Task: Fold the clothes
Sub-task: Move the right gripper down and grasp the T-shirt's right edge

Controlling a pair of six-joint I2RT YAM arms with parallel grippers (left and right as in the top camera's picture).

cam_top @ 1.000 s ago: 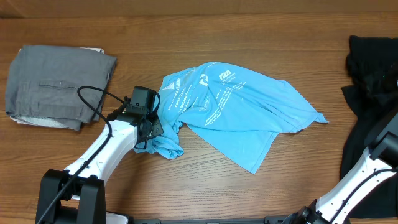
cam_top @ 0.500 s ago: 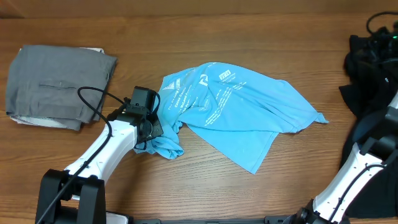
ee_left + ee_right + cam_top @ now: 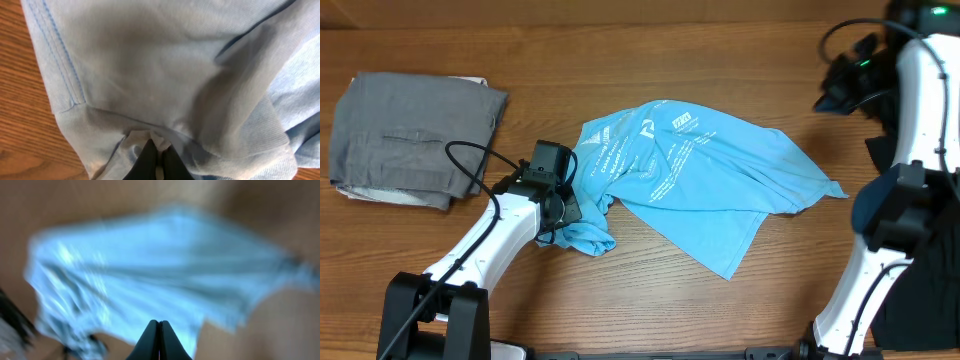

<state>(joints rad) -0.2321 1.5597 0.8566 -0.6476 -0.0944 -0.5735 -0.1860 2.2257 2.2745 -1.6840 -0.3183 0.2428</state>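
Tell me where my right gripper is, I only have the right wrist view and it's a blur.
Observer: Overhead, the right gripper hangs over bare table, past the T-shirt on its right, not touching it.
Operator: And the left one?
Observer: The left gripper is shut on a pinch of the shirt's fabric beside a stitched hem.
Operator: Anything else around?
Observer: A folded grey garment at far left, dark clothing at the right edge.
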